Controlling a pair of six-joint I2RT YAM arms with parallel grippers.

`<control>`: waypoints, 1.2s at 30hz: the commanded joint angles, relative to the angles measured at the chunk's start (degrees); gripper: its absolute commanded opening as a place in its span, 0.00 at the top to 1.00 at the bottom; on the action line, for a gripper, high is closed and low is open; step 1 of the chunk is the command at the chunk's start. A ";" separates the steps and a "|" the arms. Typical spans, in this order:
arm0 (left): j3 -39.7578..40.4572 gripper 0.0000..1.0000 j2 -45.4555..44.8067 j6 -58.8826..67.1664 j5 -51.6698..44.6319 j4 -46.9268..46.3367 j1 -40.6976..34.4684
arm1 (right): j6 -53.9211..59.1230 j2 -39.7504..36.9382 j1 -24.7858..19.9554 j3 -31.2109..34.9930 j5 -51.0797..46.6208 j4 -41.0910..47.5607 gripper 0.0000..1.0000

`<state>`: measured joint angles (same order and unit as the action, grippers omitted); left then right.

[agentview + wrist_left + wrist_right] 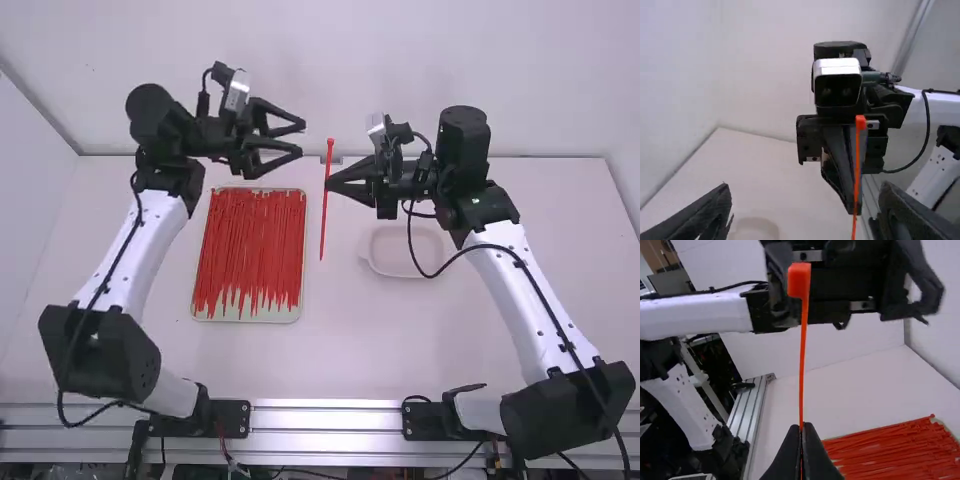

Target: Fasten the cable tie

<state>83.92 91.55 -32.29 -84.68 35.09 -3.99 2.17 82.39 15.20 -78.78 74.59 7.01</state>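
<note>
I hold the cable tie (323, 225) upright in mid-air between the arms, the right gripper (329, 188) clamped on its mid-strap and the left gripper (301, 138) spread wide beside its head; I judge it light, springy and slick, best pinched flat-on near the tail.
</note>
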 commanded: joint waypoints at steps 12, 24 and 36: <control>3.93 0.51 2.12 -0.46 -1.73 1.86 -4.81 | 0.85 -0.42 0.13 -1.51 0.09 -0.55 1.00; 3.93 0.49 2.10 -7.23 -4.52 9.42 -4.98 | 0.70 -0.42 0.17 -1.51 -1.36 -0.52 1.00; 3.91 0.61 2.12 -9.66 -4.26 11.08 -6.67 | 0.66 -0.42 0.15 -1.51 -1.36 -0.52 1.00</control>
<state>86.00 94.02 -42.68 -88.51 46.46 -9.63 2.98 82.39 15.22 -78.78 73.06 6.63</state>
